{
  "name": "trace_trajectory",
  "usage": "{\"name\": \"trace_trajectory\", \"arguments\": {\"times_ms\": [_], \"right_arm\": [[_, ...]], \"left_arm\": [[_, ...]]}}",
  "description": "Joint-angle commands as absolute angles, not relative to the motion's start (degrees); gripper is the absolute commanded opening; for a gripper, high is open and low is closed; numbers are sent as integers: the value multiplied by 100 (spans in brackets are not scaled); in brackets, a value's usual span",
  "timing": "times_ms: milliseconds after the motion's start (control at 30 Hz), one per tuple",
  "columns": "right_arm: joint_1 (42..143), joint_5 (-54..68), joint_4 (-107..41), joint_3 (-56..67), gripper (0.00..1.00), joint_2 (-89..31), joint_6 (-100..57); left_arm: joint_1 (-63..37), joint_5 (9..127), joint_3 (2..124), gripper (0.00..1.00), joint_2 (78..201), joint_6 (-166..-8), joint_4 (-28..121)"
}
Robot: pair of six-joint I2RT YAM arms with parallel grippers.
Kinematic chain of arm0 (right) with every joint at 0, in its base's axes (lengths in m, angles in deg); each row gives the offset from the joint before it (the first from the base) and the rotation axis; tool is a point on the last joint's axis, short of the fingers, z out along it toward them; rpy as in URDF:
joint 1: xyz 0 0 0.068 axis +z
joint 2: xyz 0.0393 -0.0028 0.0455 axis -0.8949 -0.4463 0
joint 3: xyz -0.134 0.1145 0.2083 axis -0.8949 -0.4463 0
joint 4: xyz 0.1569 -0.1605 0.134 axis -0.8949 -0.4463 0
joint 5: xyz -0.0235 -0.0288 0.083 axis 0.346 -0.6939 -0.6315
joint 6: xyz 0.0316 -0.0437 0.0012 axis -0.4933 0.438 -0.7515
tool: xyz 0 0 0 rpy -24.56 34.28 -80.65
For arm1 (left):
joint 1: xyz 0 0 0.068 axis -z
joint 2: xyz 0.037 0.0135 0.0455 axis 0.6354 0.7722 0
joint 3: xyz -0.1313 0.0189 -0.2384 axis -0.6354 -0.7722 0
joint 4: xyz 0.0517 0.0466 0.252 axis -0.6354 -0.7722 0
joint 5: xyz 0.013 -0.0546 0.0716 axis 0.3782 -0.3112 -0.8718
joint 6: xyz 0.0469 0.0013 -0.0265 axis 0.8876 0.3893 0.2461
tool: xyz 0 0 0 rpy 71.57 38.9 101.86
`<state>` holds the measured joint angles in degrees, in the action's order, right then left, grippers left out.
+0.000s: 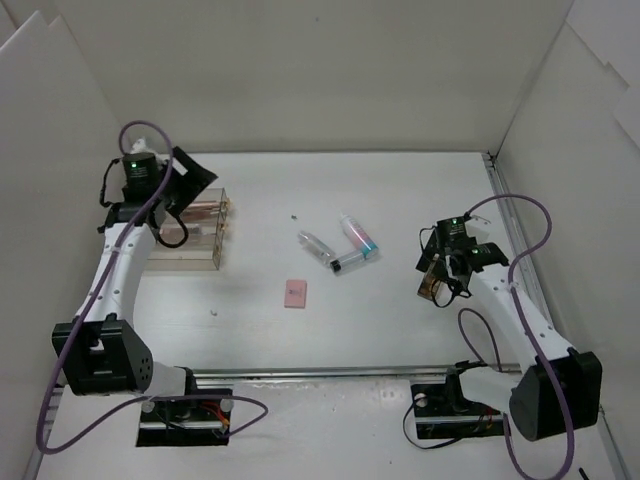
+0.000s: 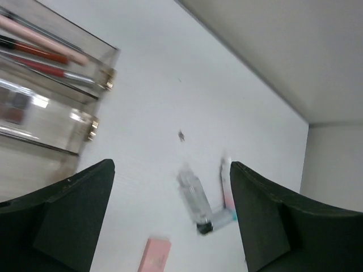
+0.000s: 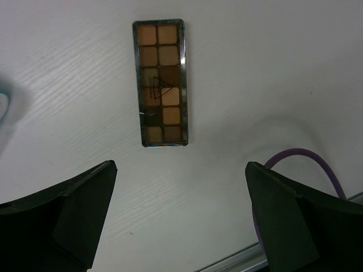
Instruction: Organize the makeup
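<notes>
Left fingers: the left fingers [image 2: 68, 221] are standing wide apart and holding nothing, hovering just beside the clear box [image 2: 51, 113] at the left of the surface [image 2: 170, 85].
Right fingers: the right fingers [image 3: 62, 221] are also gaping wide and carrying nothing. They are hanging over the eyeshadow palette [image 3: 160, 83], which is lying flat ahead of them, not between them.
Boxed: thin sticks [image 2: 39, 51] are lying lengthwise in one compartment of the clear box. The rest of its contents are too blurred to tell.
Loose: the pink compact [image 1: 295, 293], a clear bottle [image 1: 316, 247] and the pink-and-blue tube [image 1: 357, 235] are lying mid-surface, well apart from the box.
Step, as judged: the right arm seems to be lining up on the palette, and most of the makeup is waiting to be boxed.
Risk, palette: it is lying thin and flat, so closing fingers are likely to be scraping the surface or skating over its lid unless they are straddling its narrow width squarely.
Risk, carry: the palette is lying far right and the box far left, so a shallow edge pinch may be slipping on the way.
Risk, cable: the purple cable [image 3: 295, 164] is looping close to one right finger and could be snagging.
Risk, bottle: the round clear bottle may be rolling away if a finger is nudging it.
</notes>
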<state>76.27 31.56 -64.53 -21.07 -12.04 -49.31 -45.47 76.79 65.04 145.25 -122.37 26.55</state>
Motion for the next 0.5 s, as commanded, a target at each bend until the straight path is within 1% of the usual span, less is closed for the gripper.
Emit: {"name": "trace_trajectory", "arguments": {"times_ms": [0, 33, 100, 133, 233, 333, 400, 467], "right_arm": [[7431, 2909, -6475, -2102, 95, -1822, -5341], [7396, 2883, -6432, -2094, 95, -2119, -5350], [7360, 2787, -6344, -2032, 95, -2394, -5385], [7334, 2734, -6222, -2015, 95, -2525, -5385], [7228, 2488, -5914, -2023, 94, -2965, -5350], [7123, 2347, -5738, -1988, 92, -3465, -5202], [7071, 2242, -5615, -1953, 88, -3616, -5078], [7035, 2084, -5562, -1935, 77, -3818, -4929]], "left_arm": [[-3833, 7908, 6556, 79, 14332, -11456, 2462], [-3431, 8057, 6494, 81, 14314, -11394, 2445], [-3059, 8111, 6354, 86, 14253, -11271, 2357], [-2709, 8111, 6292, 87, 14226, -11140, 2278], [-2128, 8128, 6072, 89, 14051, -10928, 2181], [-1819, 8295, 5905, 90, 13954, -10857, 2128], [-1529, 8278, 5809, 90, 13936, -10822, 2111], [-1388, 8208, 5764, 90, 13936, -10822, 2110]]}}
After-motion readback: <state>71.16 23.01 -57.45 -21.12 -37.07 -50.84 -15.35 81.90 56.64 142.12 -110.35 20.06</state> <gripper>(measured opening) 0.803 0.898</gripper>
